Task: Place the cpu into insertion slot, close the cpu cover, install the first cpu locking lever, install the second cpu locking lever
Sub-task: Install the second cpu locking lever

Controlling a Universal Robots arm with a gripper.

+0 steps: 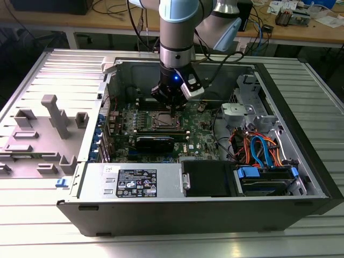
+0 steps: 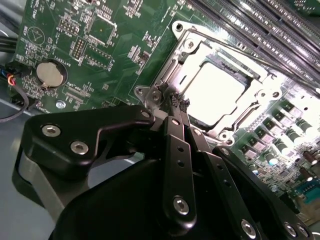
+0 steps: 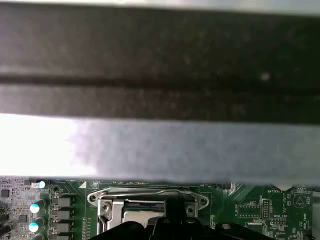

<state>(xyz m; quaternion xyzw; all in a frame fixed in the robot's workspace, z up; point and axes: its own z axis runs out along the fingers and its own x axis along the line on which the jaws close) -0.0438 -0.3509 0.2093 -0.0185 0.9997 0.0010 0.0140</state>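
In the second wrist view glare washes out the cpu (image 2: 216, 90), and the fingers (image 2: 176, 102) hide the cpu cover's (image 2: 197, 45) near corner.

Silvery cpu cover (image 2: 192, 65) frames a pale grey cpu (image 2: 215, 87) on the green motherboard (image 2: 100, 55).

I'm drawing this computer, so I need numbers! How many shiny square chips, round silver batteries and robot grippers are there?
cpu: 1
round silver battery: 1
gripper: 1
Total: 3
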